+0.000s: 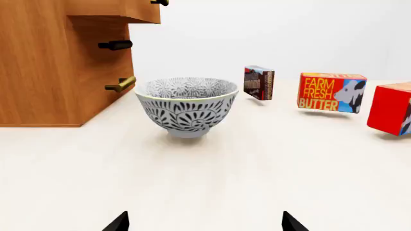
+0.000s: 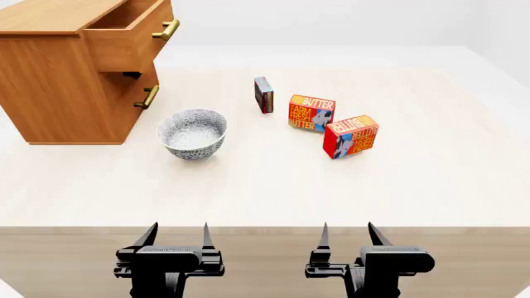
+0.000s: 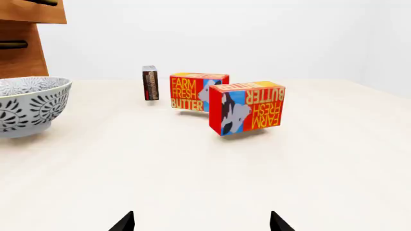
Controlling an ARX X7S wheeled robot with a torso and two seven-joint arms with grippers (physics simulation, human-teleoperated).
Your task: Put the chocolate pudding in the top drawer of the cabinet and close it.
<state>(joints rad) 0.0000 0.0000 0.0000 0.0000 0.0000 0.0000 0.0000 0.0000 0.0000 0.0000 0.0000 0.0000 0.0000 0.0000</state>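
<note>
Chocolate pudding is the goal, yet nothing holds it: nearest the robot, the left gripper [image 2: 175, 234] and the right gripper [image 2: 346, 233] hang over the near table edge with their fingers spread wide and empty, placed as if at rest before any reach begins. Beyond them lies a bare stretch of the pale table [image 2: 273, 186], which gives either arm free room to move forward. Next out, on the left side, stands the patterned bowl [image 2: 193, 133], upright and empty as far as I can see, sitting between the left arm and the cabinet, so it may hinder a straight path there. To the right stand two butter boxes [image 2: 351, 136], near each other, the farther one just beside the chocolate pudding [image 2: 263, 94], which stands on a narrow edge, its broad faces likely offering the right claw a fair pinch. Farthest, at the left, the cabinet [image 2: 58, 93] rests on the table with the top drawer [image 2: 133, 34] pulled out, seemingly ready to take the box from above.
</note>
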